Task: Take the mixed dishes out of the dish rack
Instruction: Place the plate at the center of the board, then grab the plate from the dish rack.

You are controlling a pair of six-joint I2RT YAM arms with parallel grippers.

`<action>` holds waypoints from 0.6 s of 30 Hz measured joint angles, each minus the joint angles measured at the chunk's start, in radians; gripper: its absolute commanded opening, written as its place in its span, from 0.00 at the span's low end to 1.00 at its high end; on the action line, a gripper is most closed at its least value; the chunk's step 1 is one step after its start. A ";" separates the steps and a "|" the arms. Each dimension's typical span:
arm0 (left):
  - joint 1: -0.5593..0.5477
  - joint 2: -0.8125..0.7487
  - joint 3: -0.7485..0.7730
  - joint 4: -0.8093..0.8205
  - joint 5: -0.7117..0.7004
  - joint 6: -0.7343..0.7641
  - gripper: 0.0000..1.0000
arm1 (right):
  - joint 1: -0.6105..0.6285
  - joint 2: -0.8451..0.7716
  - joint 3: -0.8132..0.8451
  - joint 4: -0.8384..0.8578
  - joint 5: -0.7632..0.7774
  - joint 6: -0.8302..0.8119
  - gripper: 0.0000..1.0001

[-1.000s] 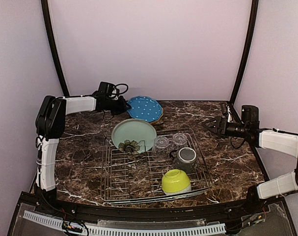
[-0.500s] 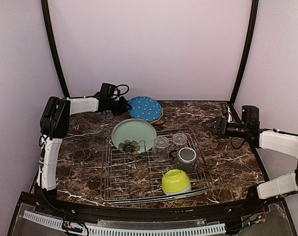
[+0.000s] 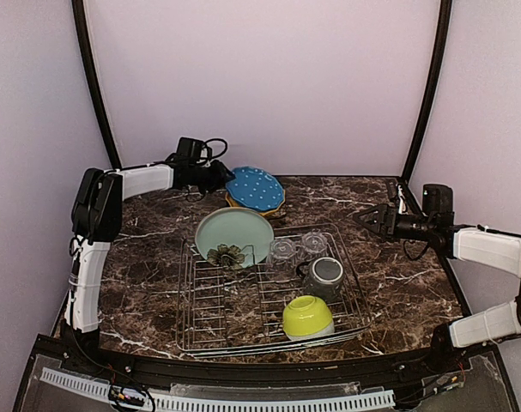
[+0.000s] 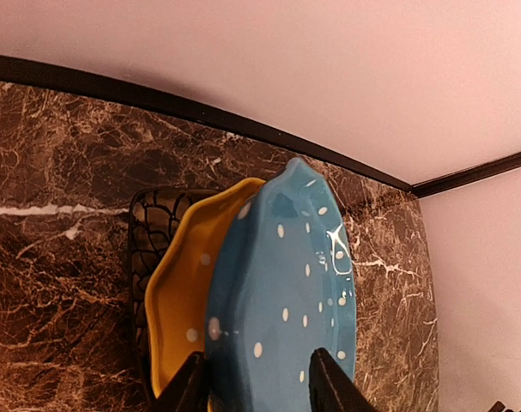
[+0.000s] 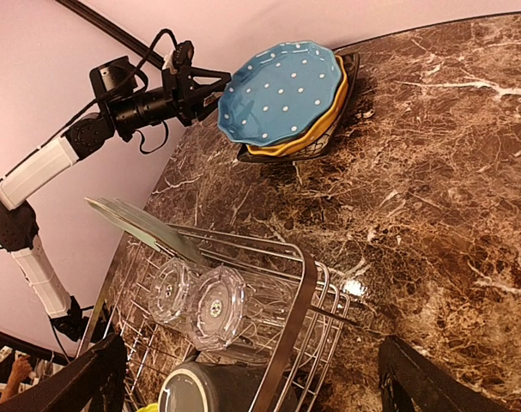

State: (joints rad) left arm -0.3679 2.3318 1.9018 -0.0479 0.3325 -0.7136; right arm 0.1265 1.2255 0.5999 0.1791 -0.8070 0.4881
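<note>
The left jaws have tipped the dotted blue plate [image 3: 257, 189] slightly higher and rightward.

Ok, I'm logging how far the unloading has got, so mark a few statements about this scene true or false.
1. The dotted blue ceramic plate is out of the silver wire dish rack, let go by the left gripper. True.
2. The lime-green bowl stands upright. False: it lies upside down in the rack.
3. The right gripper grips a dish. False: it is open and empty.
4. The pale teal plate leans in the rack. True.
</note>
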 measured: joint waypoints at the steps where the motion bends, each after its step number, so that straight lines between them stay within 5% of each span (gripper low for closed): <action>1: -0.001 0.000 0.010 -0.013 -0.008 0.008 0.44 | 0.000 0.000 0.000 0.000 0.000 0.000 0.99; 18: -0.048 -0.008 0.111 -0.173 -0.167 0.212 0.58 | 0.000 0.000 0.000 0.000 0.000 0.001 0.99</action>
State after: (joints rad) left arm -0.4156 2.3241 2.0125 -0.2207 0.1650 -0.5011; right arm 0.1261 1.2255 0.5999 0.1787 -0.8070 0.4889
